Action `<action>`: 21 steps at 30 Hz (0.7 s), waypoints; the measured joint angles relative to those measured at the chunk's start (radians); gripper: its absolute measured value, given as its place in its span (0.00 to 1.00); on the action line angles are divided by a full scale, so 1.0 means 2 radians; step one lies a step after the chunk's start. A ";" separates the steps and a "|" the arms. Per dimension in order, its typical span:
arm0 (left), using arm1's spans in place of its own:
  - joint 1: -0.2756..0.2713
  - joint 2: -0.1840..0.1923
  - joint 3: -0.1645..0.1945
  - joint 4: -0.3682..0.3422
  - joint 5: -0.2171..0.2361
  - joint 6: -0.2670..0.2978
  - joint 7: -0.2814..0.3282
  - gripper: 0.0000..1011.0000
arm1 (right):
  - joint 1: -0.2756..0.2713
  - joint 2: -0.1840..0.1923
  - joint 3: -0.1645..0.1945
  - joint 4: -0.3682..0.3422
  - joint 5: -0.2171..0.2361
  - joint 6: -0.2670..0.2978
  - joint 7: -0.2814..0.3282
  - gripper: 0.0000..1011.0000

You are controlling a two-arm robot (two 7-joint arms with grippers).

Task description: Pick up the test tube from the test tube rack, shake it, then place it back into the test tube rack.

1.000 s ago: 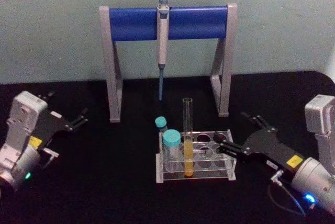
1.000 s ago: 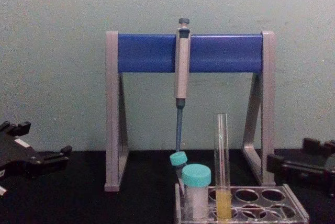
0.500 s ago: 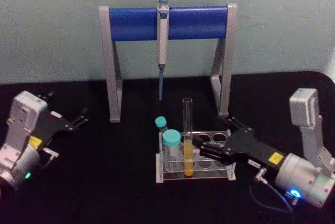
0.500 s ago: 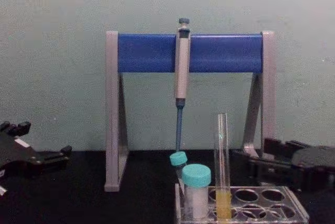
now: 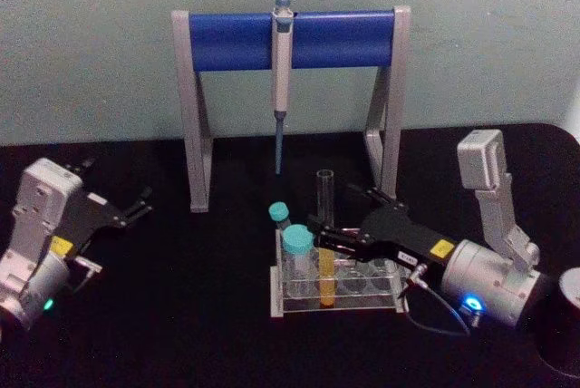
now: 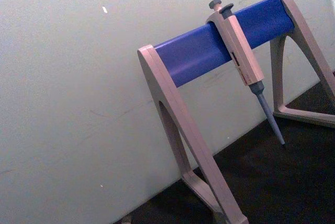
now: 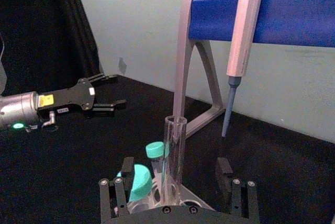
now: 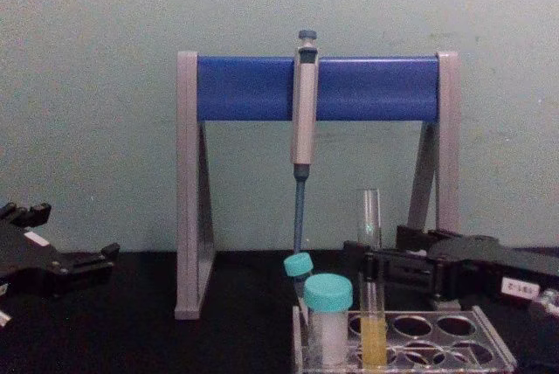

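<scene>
We have brought our right end effector (image 5: 332, 208) in: the test tube (image 5: 324, 187), in the test tube rack (image 5: 340, 305), stands between its wide-spread jaws; left end effector (image 5: 140, 205) parked, spread.

Right pincer (image 5: 328, 210) has slid left, now seemingly straddling the test tube (image 5: 324, 184).

The test tube (image 5: 324, 199) is a tall, thin, uncapped tube of clear glass with yellow liquid filling its lower part. It stands upright in the front row of the test tube rack (image 5: 362, 305), second hole from the rack's left end, and rises well above it. The right gripper (image 5: 317, 232) has a finger on each side of the tube, seemingly without contact. The low, clear plastic rack has rows of round holes and sits flat on the black surface (image 5: 199, 315), about midway between its left and right edges.
</scene>
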 joint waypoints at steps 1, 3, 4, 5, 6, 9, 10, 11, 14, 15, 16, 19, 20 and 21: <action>0.000 0.000 0.000 0.000 0.000 0.000 0.000 0.99 | 0.005 -0.002 -0.002 0.005 -0.001 0.001 0.001 0.99; 0.000 0.000 0.000 0.000 0.000 0.000 0.000 0.99 | 0.010 -0.005 -0.004 0.011 -0.002 0.001 0.002 0.99; 0.000 0.000 0.000 0.000 0.000 0.000 0.000 0.99 | 0.013 -0.007 -0.006 0.016 -0.003 0.001 0.004 0.99; 0.000 0.000 0.000 0.000 0.000 0.000 0.000 0.99 | 0.015 -0.007 -0.006 0.018 -0.004 0.001 0.004 0.99; 0.000 0.000 0.000 0.000 0.000 0.000 0.000 0.99 | 0.016 -0.008 -0.007 0.020 -0.004 0.002 0.004 0.99; 0.000 0.000 0.000 0.000 0.000 0.000 0.000 0.99 | 0.020 -0.010 -0.009 0.024 -0.005 0.002 0.006 0.99; 0.000 0.000 0.000 0.000 0.000 0.000 0.000 0.99 | 0.021 -0.010 -0.010 0.025 -0.006 0.002 0.006 0.99; 0.000 0.000 0.000 0.000 0.000 0.000 0.000 0.99 | 0.022 -0.010 -0.010 0.026 -0.007 0.002 0.006 0.99; 0.000 0.000 0.000 0.000 0.000 0.000 0.000 0.99 | 0.022 -0.010 -0.010 0.026 -0.007 0.002 0.006 0.99; 0.000 0.000 0.000 0.000 0.000 0.000 0.000 0.99 | 0.022 -0.010 -0.010 0.026 -0.007 0.002 0.006 0.99; 0.000 0.000 0.000 0.000 0.000 0.000 0.000 0.99 | 0.022 -0.010 -0.010 0.026 -0.007 0.002 0.006 0.99; 0.000 0.000 0.000 0.000 0.000 0.000 0.000 0.99 | 0.021 -0.010 -0.010 0.026 -0.007 0.002 0.006 0.99; 0.000 0.000 0.000 0.000 0.000 0.000 0.000 0.99 | 0.021 -0.010 -0.010 0.025 -0.007 0.002 0.006 0.99; 0.000 0.000 0.000 0.000 0.000 0.000 0.000 0.99 | 0.021 -0.010 -0.010 0.025 -0.007 0.002 0.006 0.99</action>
